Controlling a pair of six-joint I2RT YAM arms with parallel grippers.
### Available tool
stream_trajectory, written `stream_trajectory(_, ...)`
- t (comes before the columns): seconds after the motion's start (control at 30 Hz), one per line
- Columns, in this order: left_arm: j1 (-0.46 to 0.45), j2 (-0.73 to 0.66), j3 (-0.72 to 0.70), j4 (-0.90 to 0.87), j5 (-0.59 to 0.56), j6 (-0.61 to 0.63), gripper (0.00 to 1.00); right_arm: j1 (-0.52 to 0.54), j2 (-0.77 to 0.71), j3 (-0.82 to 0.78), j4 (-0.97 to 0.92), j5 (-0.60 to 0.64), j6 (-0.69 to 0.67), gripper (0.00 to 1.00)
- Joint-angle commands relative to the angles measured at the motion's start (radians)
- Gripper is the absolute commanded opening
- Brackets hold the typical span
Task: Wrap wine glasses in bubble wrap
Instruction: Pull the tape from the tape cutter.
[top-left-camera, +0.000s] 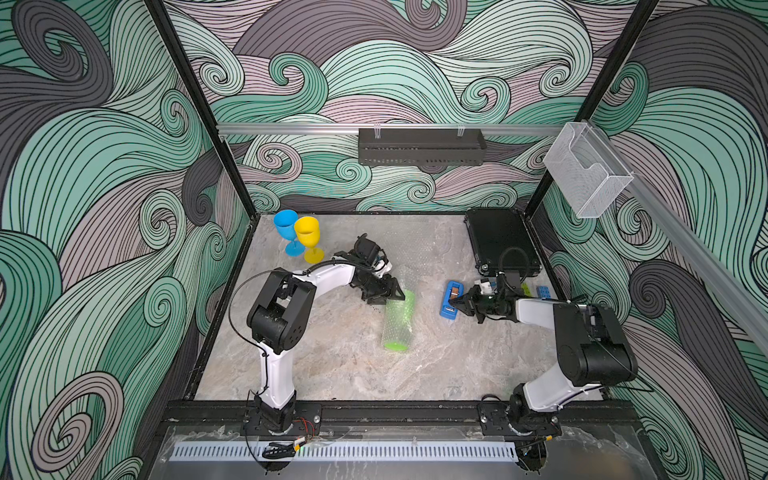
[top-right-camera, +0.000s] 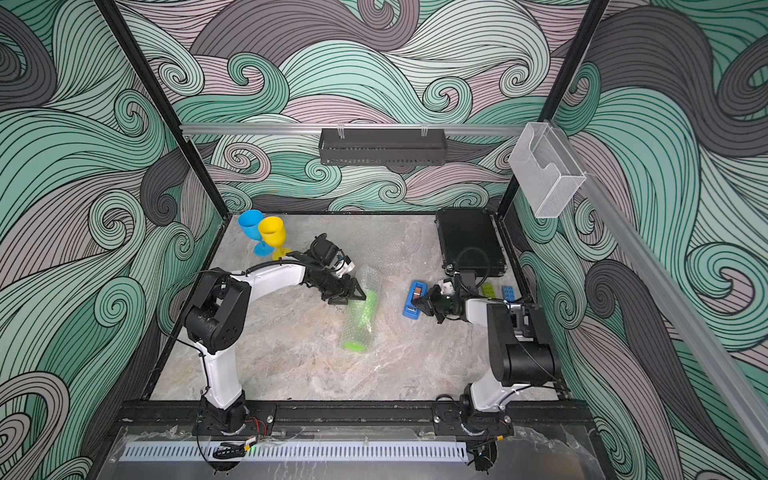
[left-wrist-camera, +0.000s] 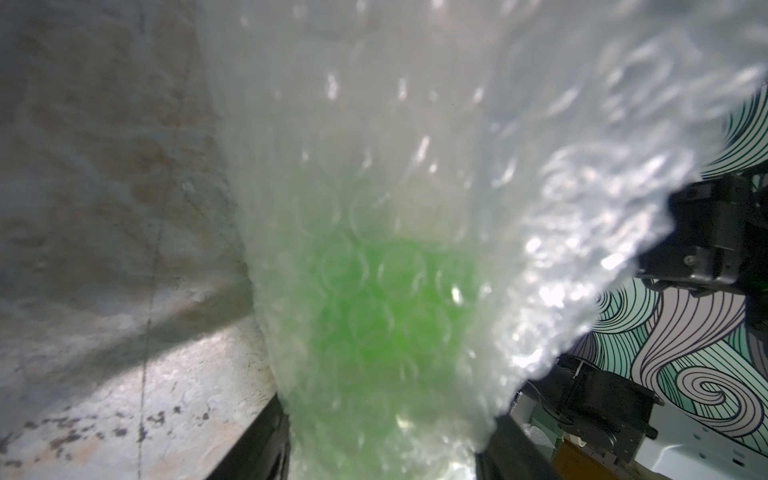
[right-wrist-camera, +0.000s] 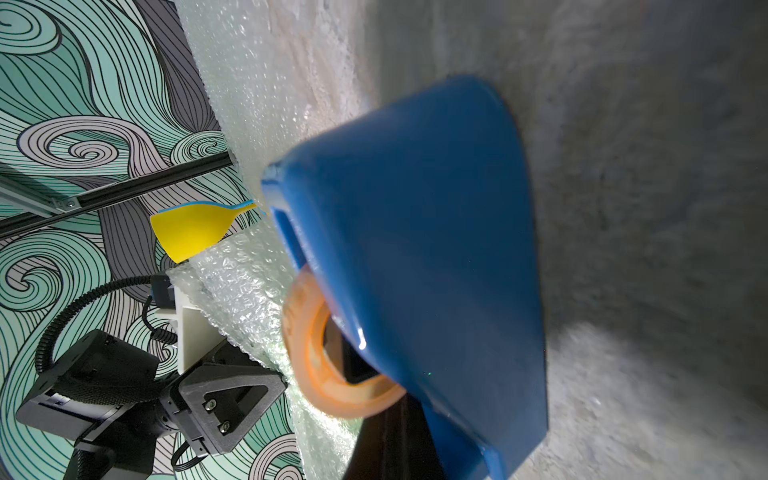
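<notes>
Left pincer (top-left-camera: 395, 294) grasping bubble wrap (top-left-camera: 397, 328) round blurred green goblet (left-wrist-camera: 386, 299) | right pincer (top-left-camera: 456, 302) clenched, hold on tape dispenser (right-wrist-camera: 436, 249) unclear

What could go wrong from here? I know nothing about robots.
1. No tape is visible on the bubble wrap around the green goblet. If the left hand gripping it lets go, the wrap may spring open.
2. The wrapped goblet lies on its side and could roll away.
3. The blue goblet and yellow goblet stand upright near the left arm. A swing might topple them.
</notes>
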Motion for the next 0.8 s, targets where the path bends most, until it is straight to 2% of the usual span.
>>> stream_trajectory(0.0, -0.024, 0.052, -0.024, -0.093, -0.104, 0.012, 0.62, -0.007, 0.006, 0.028, -0.011, 0.031, 0.022, 0.0)
stream_trajectory(0.1, -0.024, 0.048, -0.03, -0.093, -0.104, 0.011, 0.62, -0.004, -0.007, 0.027, 0.026, 0.013, 0.072, 0.0)
stream_trajectory(0.2, -0.028, 0.051, -0.042, -0.082, -0.104, 0.009, 0.62, -0.006, -0.014, 0.056, -0.018, 0.022, 0.054, 0.0)
stream_trajectory(0.33, -0.029, 0.039, -0.031, -0.095, -0.106, 0.011, 0.62, -0.006, -0.006, 0.049, 0.029, -0.003, 0.114, 0.0)
stream_trajectory(0.5, -0.031, 0.038, -0.042, -0.086, -0.112, 0.015, 0.62, -0.006, 0.022, 0.057, 0.019, -0.003, 0.122, 0.0)
stream_trajectory(0.63, -0.031, 0.035, -0.048, -0.082, -0.109, 0.014, 0.63, -0.006, 0.021, 0.041, 0.081, -0.019, 0.192, 0.0)
stream_trajectory(0.77, -0.032, 0.044, -0.04, -0.089, -0.118, 0.021, 0.63, -0.008, 0.008, 0.063, 0.041, -0.022, 0.183, 0.0)
